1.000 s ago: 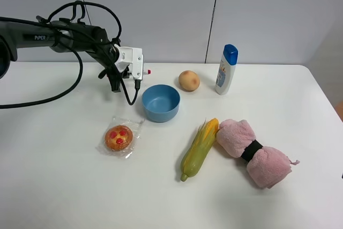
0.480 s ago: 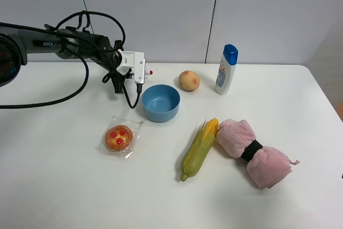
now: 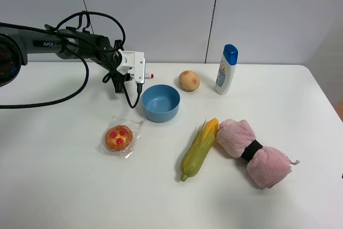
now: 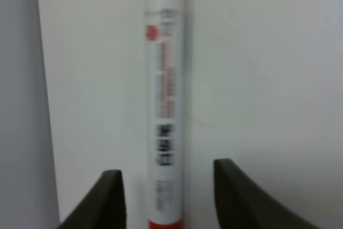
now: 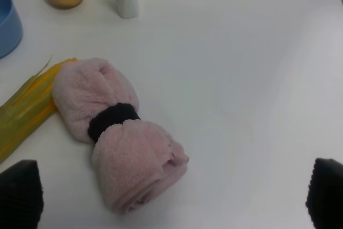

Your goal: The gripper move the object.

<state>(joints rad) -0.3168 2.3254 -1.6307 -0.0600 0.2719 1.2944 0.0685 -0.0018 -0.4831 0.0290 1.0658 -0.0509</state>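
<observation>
The object, a slim white marker pen [image 4: 165, 95] with a red cap, lies on the white table between the fingers of my left gripper [image 4: 166, 170]. The jaws stand open, with a gap on each side of the barrel. From above, the left gripper [image 3: 128, 76] sits at the back left, just behind the blue bowl [image 3: 161, 103]. Only the pen's red tip [image 3: 151, 74] and a short piece of its white barrel poke out past the gripper's white block. My right gripper [image 5: 171, 189] is open and holds nothing. It hovers in front of the pink towel roll [image 5: 115, 143] and is out of the overhead view.
A round tan fruit [image 3: 188, 80] and a white bottle with a blue cap [image 3: 226, 69] stand at the back. A corn cob [image 3: 199, 148] lies against the pink towel roll [image 3: 254, 151]. A wrapped pastry [image 3: 119, 137] lies front left of the bowl.
The left arm and its gripper have shifted slightly right and down toward the table behind the bowl, the pen's red tip moving with them. Everything else stayed put.
</observation>
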